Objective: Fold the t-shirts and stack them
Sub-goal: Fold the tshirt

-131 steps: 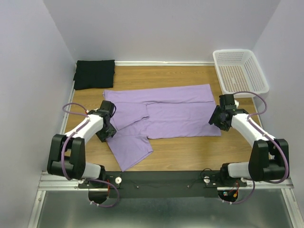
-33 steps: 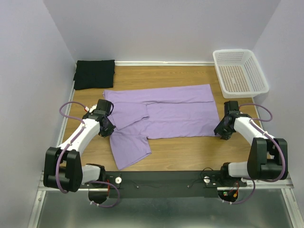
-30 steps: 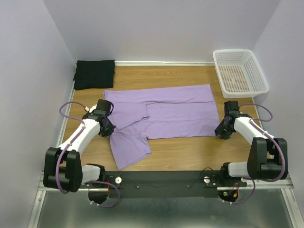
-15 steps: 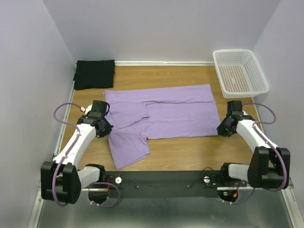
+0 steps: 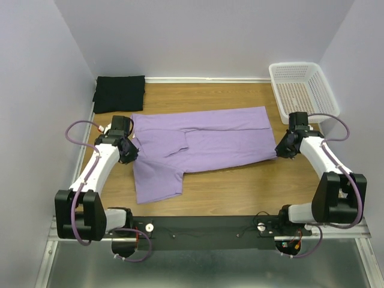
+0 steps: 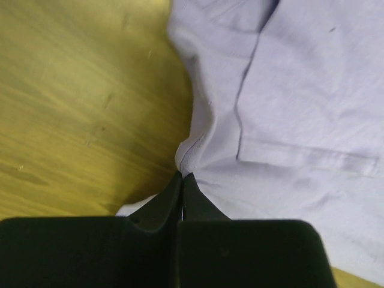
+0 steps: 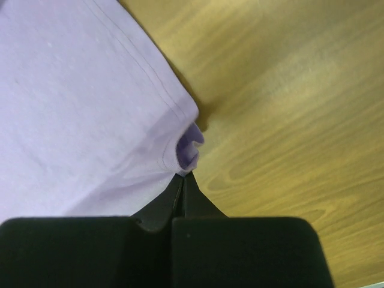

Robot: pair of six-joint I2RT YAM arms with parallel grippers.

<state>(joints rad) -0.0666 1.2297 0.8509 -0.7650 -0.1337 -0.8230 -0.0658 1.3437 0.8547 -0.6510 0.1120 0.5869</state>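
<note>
Shirts: black shirt [image 5: 120, 93] sits folded at 10 o'clock on table [image 5: 240, 192], probably parked there as the stack base. Purple shirt [image 5: 204, 141] lies flat mid-table, long axis 9-to-3, and its far strip looks doubled over.

Left gripper [image 5: 127, 150] is at the shirt's 9 o'clock edge, jaws pressed together on a pleat of cloth just above the loose flap [image 5: 157, 180], likely a sleeve, that trails toward 7. Left wrist view confirms it: tips closed, fabric bunched between them.

Right gripper [image 5: 287, 147] is at the shirt's 4 o'clock corner, also clamped. Right wrist view shows the hem corner puckered into the tips.

Pinching both ends should let the near edge travel as one line toward 12 for a lengthwise fold. My read: fold in hand, stacking not started. Risk: the flap is unheld and may drag or crumple under.

Basket [image 5: 303, 90] at 2 o'clock, uninvolved.
</note>
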